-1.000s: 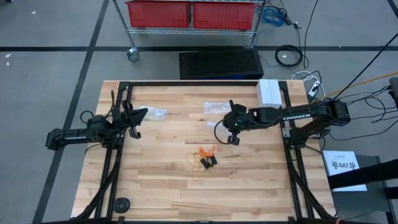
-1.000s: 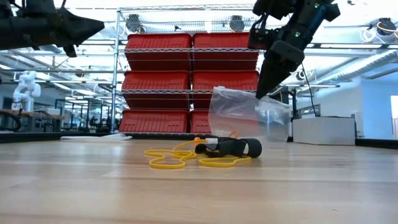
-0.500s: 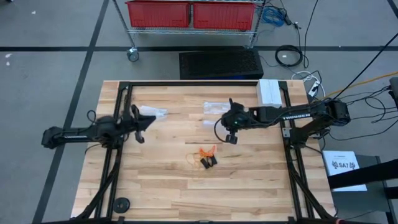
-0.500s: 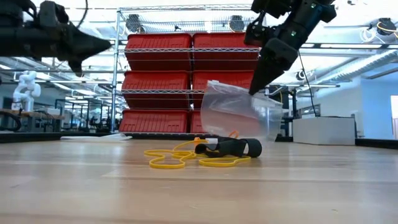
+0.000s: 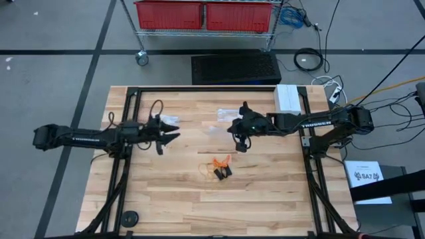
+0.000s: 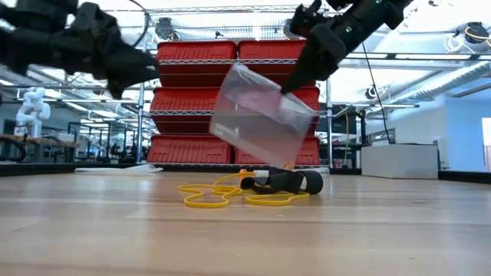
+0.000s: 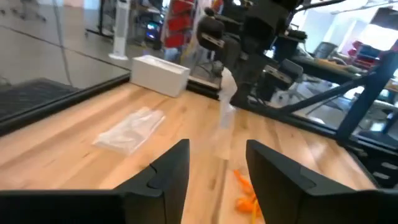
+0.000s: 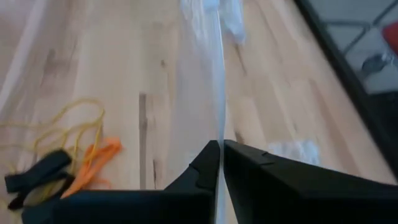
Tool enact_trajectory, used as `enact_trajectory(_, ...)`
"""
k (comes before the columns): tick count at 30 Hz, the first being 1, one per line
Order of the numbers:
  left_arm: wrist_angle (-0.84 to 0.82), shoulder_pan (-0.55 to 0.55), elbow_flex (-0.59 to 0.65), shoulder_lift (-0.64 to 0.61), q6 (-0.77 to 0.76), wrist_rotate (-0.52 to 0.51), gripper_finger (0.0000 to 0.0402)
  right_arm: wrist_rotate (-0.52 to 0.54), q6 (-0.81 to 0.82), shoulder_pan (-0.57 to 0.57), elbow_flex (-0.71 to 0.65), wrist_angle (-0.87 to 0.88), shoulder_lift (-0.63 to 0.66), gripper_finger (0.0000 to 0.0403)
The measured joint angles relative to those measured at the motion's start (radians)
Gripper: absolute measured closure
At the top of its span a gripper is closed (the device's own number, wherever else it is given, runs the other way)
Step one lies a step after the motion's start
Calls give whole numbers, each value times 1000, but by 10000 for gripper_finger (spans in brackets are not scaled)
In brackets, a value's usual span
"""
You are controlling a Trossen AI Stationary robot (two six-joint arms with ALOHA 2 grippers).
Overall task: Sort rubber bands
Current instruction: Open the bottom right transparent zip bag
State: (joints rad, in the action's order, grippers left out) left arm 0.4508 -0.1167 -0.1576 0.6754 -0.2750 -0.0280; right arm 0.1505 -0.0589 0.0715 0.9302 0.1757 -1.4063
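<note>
The rubber bands (image 5: 220,168) lie in a small heap on the table's middle: pale tan loops (image 6: 205,197), black ones (image 6: 285,182) and orange ones (image 8: 94,160). My right gripper (image 5: 235,135) is above the table just beyond the heap, shut on a clear plastic bag (image 6: 259,115). My left gripper (image 5: 174,130) is open and empty, left of the bag at about its height. In the left wrist view its fingers (image 7: 168,175) point at the hanging bag (image 7: 225,107). My right gripper pinches the clear bag's edge (image 8: 218,135) between its two fingers, near the middle of the bag's upper edge in the low view. The fingers slant down from above. The bag hangs below them, tilted toward the table's left, clear of the table.
Two more clear bags lie flat on the table, one by my left gripper (image 5: 165,120) and one farther back (image 5: 228,112). A white box (image 5: 287,97) stands at the far right. Black frame rails (image 5: 126,166) run along both sides. A black disc (image 5: 130,217) sits at the near left.
My right gripper has risen and gone a little toward the table's left, lifting the clear bag off the table; the bag has swung leftward and now hangs tilted. My left gripper has gone toward the table's right, toward the bag, opening.
</note>
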Motion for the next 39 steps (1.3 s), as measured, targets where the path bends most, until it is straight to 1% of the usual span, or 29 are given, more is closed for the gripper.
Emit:
enact_trajectory(4,14,-33,-102,154,1,43,233,1,-42,0,0,-33,0,390)
enact_trajectory(10,12,-94,-249,369,0,185,233,9,-77,0,0,-35,-2,390)
enact_trajectory(14,13,-114,-344,470,20,239,233,37,-105,0,0,-28,-3,390)
enact_trajectory(18,13,-126,-431,565,21,338,233,39,-119,1,0,-29,-3,390)
enact_trajectory(23,11,-126,-506,674,27,358,233,50,-122,7,0,-29,-3,390)
enact_trajectory(27,9,-126,-535,719,42,376,233,62,-126,8,0,-27,-3,390)
enact_trajectory(32,-20,-140,-535,696,54,375,237,62,-122,8,0,-16,-3,390)
enact_trajectory(36,-31,-161,-536,678,55,372,256,62,-120,8,0,-11,-3,390)
enact_trajectory(39,-47,-170,-536,684,55,386,281,63,-119,8,0,-11,-3,390)
